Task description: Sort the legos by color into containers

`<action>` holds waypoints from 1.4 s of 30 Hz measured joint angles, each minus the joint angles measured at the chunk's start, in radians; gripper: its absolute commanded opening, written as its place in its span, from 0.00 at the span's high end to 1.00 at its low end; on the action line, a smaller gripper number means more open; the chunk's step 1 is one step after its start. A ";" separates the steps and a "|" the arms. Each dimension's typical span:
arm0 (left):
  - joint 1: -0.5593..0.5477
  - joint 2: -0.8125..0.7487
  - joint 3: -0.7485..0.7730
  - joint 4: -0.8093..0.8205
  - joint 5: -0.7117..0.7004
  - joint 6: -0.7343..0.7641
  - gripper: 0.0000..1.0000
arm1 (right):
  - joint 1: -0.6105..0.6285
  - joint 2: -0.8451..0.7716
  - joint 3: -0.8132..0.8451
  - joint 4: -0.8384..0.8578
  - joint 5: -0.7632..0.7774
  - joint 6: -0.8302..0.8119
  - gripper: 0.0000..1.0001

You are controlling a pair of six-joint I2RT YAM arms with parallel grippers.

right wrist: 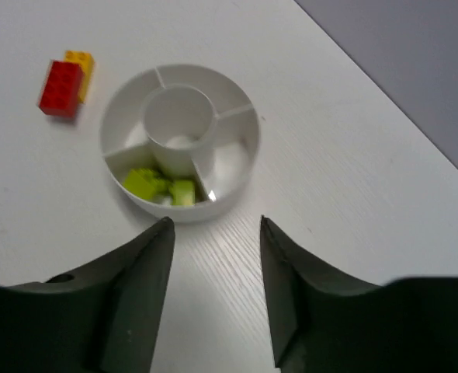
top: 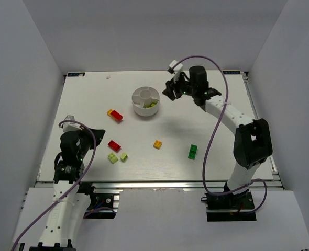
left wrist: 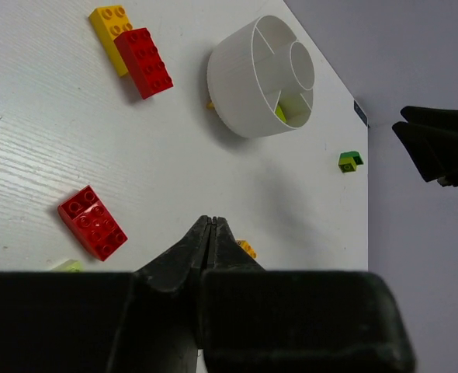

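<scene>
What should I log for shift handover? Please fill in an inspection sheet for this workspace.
Surface: white table.
Job's things: white dish holds sorted lime bricks in one wedge; loose on the table: red-and-yellow pair, red brick, two loose lime bricks, orange brick, green bricks.
Clutter: tiny pale speck at the far edge, too small to identify.
Grippers: left gripper shut, empty; right gripper open, empty, near the dish.
Cables: purple cable loops along each arm.
Surroundings: grey walls.
</scene>
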 measured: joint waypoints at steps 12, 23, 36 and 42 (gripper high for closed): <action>0.000 0.049 0.008 0.060 0.022 0.003 0.25 | -0.238 0.001 -0.018 -0.352 0.389 0.160 0.41; 0.000 0.055 0.008 0.061 0.023 0.005 0.24 | -0.373 0.193 0.036 -0.375 0.636 0.265 0.32; 0.000 0.046 0.018 0.050 0.019 -0.007 0.24 | -0.407 0.390 0.258 -0.381 0.608 0.310 0.36; 0.000 0.050 0.024 0.050 0.016 -0.014 0.24 | -0.407 0.418 0.277 -0.380 0.597 0.333 0.39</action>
